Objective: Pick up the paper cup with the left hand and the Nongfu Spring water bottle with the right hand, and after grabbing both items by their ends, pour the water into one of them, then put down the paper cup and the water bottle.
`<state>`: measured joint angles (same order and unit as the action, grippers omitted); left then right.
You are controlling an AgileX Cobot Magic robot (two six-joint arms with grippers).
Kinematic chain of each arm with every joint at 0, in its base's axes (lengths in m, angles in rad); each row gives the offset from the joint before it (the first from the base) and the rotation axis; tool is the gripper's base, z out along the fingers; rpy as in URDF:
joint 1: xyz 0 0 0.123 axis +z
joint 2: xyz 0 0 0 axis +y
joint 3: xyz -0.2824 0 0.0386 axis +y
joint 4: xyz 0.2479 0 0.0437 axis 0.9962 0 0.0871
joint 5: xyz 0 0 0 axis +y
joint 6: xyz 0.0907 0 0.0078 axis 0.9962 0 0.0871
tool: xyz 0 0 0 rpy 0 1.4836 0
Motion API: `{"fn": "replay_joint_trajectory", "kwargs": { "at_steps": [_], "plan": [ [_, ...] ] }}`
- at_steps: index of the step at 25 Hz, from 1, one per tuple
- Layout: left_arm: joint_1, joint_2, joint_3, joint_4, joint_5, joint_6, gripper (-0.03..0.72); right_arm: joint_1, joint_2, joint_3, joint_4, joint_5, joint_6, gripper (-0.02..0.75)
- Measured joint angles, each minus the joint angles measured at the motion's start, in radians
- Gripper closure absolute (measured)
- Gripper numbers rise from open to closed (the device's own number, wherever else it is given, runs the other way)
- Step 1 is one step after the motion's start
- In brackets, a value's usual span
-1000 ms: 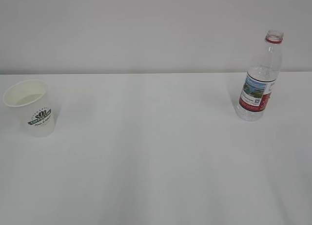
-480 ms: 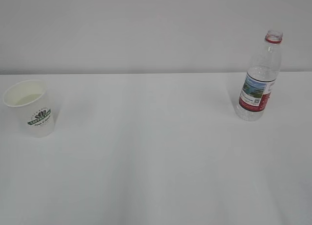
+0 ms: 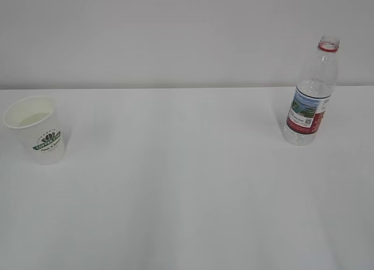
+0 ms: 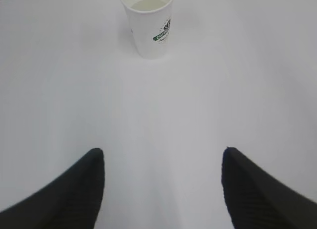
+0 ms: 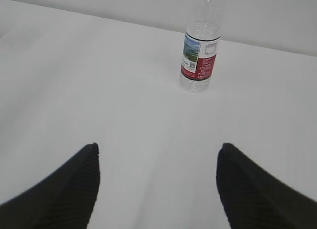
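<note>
Nothing moved: white table (image 3: 187,194), seemingly plain pale wall (image 3: 175,36).

Table (image 3: 187,194): plain white, matte top, filling the lower two thirds of the exterior view from left edge to right edge and running to the near edge of the frame. Surface smooth, with only faint soft shadows across it.

Wall (image 3: 175,36): flat, pale grey-white, unmarked, standing behind the table's far edge. Their meeting line runs level across the full width, slightly darker than either surface.
</note>
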<state>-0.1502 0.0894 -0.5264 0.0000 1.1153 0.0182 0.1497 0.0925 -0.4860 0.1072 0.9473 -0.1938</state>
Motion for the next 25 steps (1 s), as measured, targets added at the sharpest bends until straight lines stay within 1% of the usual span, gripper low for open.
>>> {"fn": "replay_joint_trajectory", "kwargs": {
  "at_steps": [8,12,15,20,25],
  "plan": [
    [0.0,0.0,0.0,-0.005,-0.006,0.0,0.151,0.0,-0.002,-0.004,0.0,0.012,0.0,0.183],
    [0.0,0.0,0.0,-0.005,-0.006,0.0,0.151,0.0,-0.002,-0.026,0.001,0.095,0.0,0.184],
    [0.0,0.0,0.0,-0.005,-0.006,0.0,0.155,0.0,-0.002,-0.024,-0.021,0.156,0.012,0.184],
    [0.0,0.0,0.0,-0.005,-0.006,0.0,0.157,0.0,-0.002,-0.014,-0.038,0.189,0.041,0.184],
    [0.0,0.0,0.0,-0.005,-0.006,0.0,0.165,0.0,-0.002,-0.011,0.015,0.19,0.043,0.184]
  ]
}}
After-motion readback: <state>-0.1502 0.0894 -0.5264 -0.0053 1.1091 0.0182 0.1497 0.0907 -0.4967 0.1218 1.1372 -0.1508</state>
